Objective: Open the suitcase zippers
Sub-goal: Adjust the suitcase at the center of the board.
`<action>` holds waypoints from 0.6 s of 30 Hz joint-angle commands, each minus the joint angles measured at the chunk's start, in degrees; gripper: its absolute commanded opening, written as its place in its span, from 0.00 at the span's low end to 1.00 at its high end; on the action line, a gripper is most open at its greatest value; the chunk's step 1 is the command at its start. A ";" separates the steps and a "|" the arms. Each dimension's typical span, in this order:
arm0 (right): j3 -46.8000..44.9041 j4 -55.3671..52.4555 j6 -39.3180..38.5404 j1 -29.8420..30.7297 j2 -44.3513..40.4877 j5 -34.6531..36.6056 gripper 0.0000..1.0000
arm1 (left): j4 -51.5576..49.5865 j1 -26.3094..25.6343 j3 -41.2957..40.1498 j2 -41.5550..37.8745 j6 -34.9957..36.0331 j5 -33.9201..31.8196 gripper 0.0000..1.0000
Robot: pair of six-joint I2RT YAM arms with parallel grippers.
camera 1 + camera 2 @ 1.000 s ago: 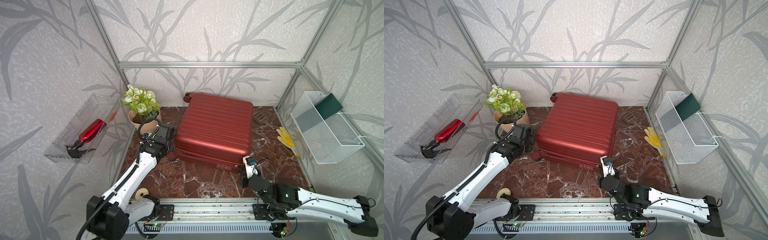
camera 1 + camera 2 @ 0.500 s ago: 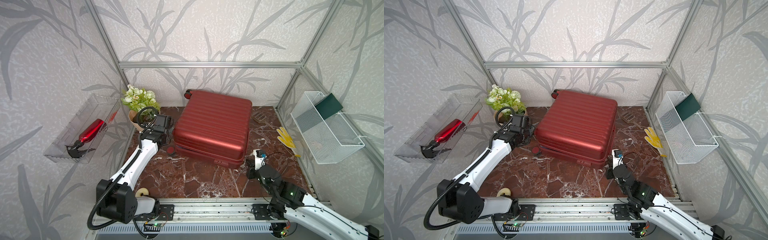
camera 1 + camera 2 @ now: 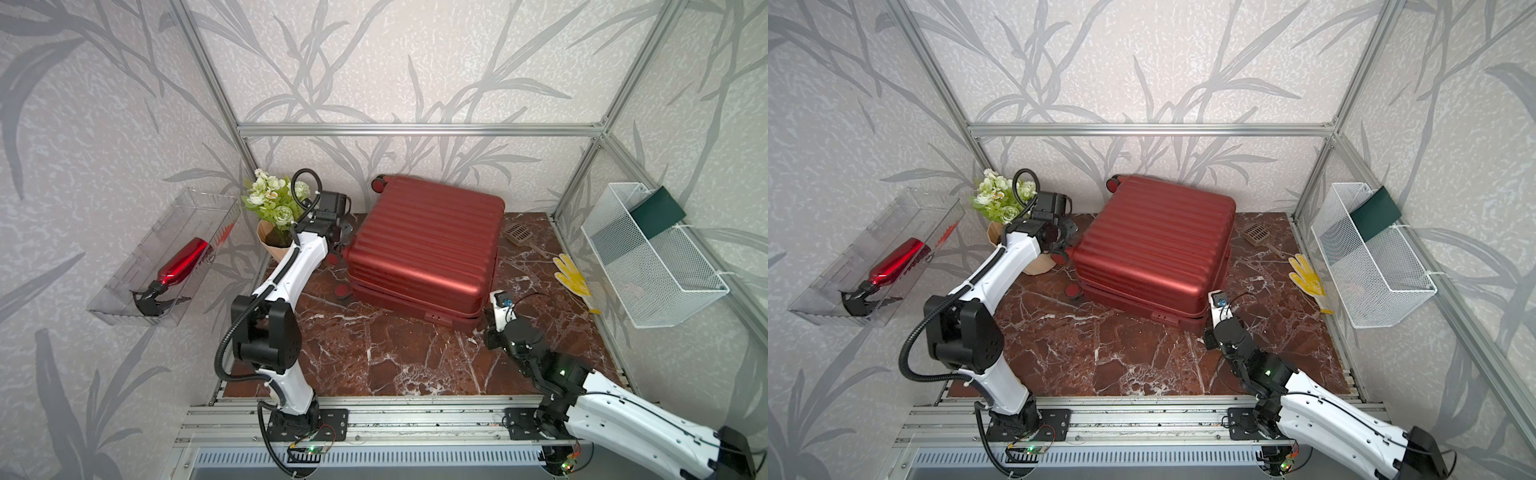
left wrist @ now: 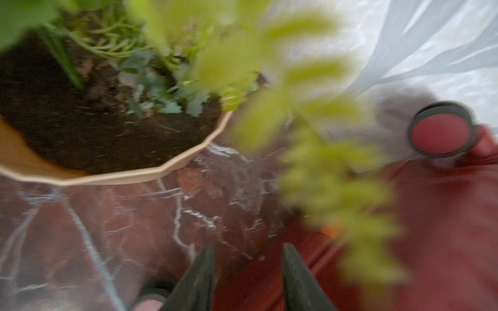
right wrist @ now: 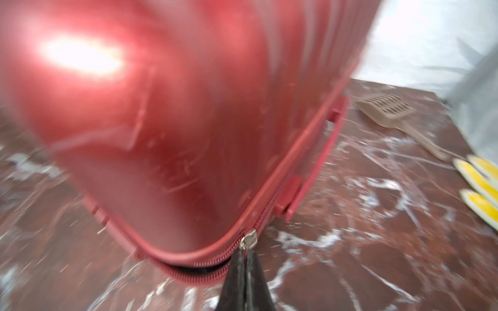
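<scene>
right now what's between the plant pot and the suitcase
The left gripper hangs between the pot and the suitcase, above the table. Both top views show it; the left wrist view shows its fingers apart.

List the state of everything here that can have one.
suitcase: lying flat, lid down
zippers: open along the near edge, closed past the corner
zipper pull: at the near corner, pinched
right gripper: shut on the zipper pull
left gripper: fingers apart, empty
spray bottle: lying in the clear wall bin
</scene>
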 commanded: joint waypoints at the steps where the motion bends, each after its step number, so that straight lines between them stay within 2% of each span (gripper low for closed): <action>1: 3.56 2.64 1.62 8.77 2.37 0.31 0.00 | -4.88 -3.85 2.08 -5.26 7.12 -4.87 0.58; 4: 3.36 4.03 4.55 11.48 3.82 0.90 0.00 | -5.69 -8.31 -1.43 -12.83 10.79 -14.15 0.70; 7: 3.69 4.66 6.03 11.99 4.29 1.79 0.00 | -10.54 -11.51 -5.71 -20.23 8.74 -14.54 0.72; 9: 4.33 4.65 5.93 11.99 4.70 1.60 0.00 | -12.66 -13.17 -11.06 -25.69 4.02 -10.49 0.71; 12: 5.78 4.33 6.27 12.00 6.44 0.74 0.00 | -12.91 -18.10 -22.07 -34.63 -6.94 -3.63 0.67; 15: 6.28 5.76 6.93 11.98 8.54 0.60 0.00 | -9.82 -27.58 -33.03 -39.58 -19.43 -1.24 0.64; 18: 6.54 7.74 7.81 12.03 10.66 0.21 0.00 | -1.95 -36.74 -40.65 -38.94 -28.34 -0.28 0.64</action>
